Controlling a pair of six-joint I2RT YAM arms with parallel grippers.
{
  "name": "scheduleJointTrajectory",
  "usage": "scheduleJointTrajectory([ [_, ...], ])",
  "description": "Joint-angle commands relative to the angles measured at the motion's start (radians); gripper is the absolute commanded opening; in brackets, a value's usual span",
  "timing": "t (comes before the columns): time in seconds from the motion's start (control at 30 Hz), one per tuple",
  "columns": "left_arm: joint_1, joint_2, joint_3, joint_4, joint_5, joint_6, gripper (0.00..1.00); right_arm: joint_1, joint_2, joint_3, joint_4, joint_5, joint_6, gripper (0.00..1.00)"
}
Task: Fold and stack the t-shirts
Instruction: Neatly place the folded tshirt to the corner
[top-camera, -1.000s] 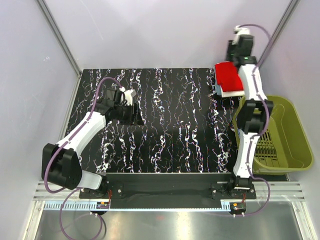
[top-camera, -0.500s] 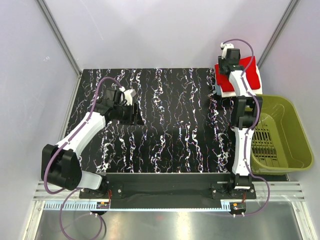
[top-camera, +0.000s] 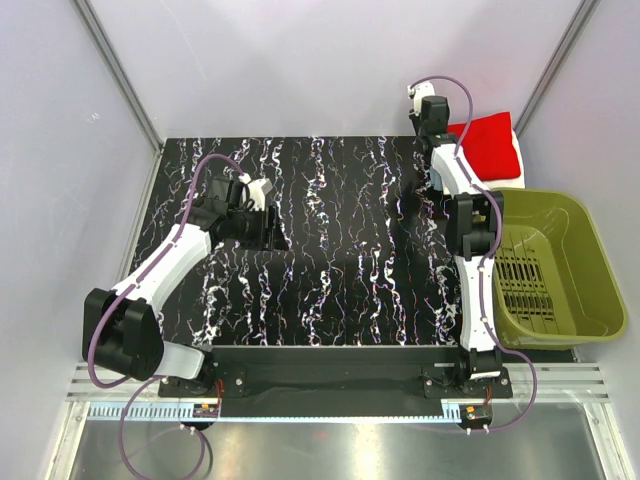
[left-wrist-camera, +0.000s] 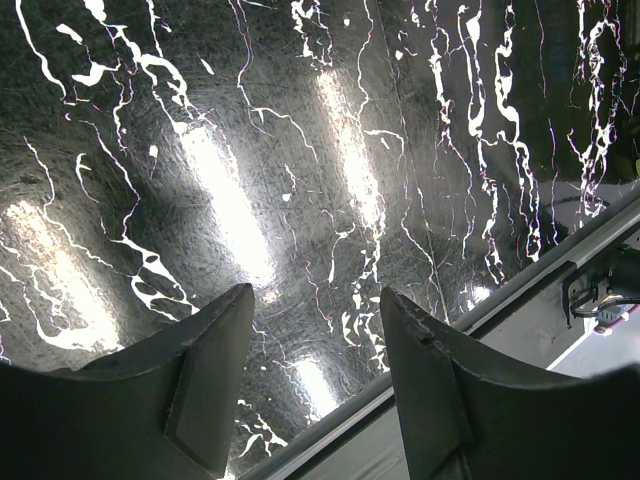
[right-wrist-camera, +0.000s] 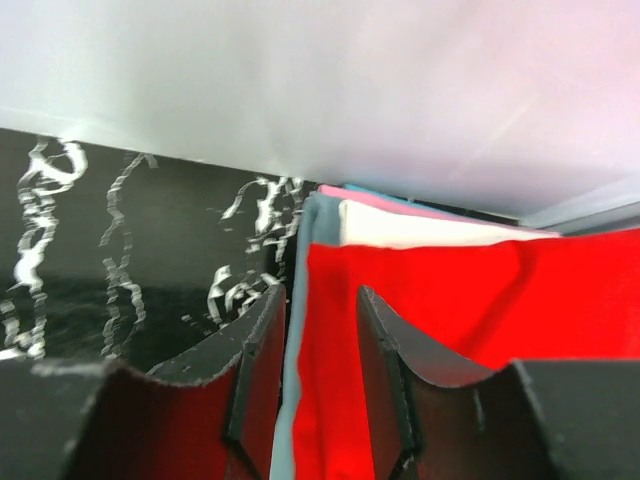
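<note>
A folded bright red t-shirt (top-camera: 492, 145) lies on top of a stack in the far right corner of the table. In the right wrist view the red t-shirt (right-wrist-camera: 450, 300) covers a white t-shirt (right-wrist-camera: 420, 228), and a pale blue t-shirt (right-wrist-camera: 308, 225) edges the stack. My right gripper (top-camera: 433, 112) hangs at the stack's left edge. Its jaws (right-wrist-camera: 320, 292) stand apart, and the red and pale blue edges show in the gap behind them. My left gripper (top-camera: 268, 228) is open over the left half of the table, nothing between its fingers (left-wrist-camera: 315, 293).
An olive-green plastic basket (top-camera: 590, 250) stands off the table's right side, next to the right arm. The black marbled tabletop (top-camera: 350, 250) is walled by pale panels at the back and sides. The table's near edge and rail (left-wrist-camera: 560, 290) show in the left wrist view.
My right arm has swung left along the back wall, from the stack's right side to its left edge, uncovering more of the red t-shirt. The left arm has not moved.
</note>
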Motion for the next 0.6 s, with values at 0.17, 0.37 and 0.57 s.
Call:
scheduleJointTrajectory([
  [0.17, 0.005, -0.039, 0.0, 0.029, 0.028, 0.002, 0.59, 0.002, 0.058, 0.064, 0.037, 0.113, -0.081, 0.42],
  [0.37, 0.005, -0.042, -0.002, 0.029, 0.026, 0.003, 0.59, 0.002, 0.074, 0.072, 0.054, 0.13, -0.115, 0.31],
  [0.57, 0.005, -0.042, -0.003, 0.029, 0.026, 0.005, 0.59, 0.002, 0.102, 0.104, 0.101, 0.141, -0.135, 0.0],
])
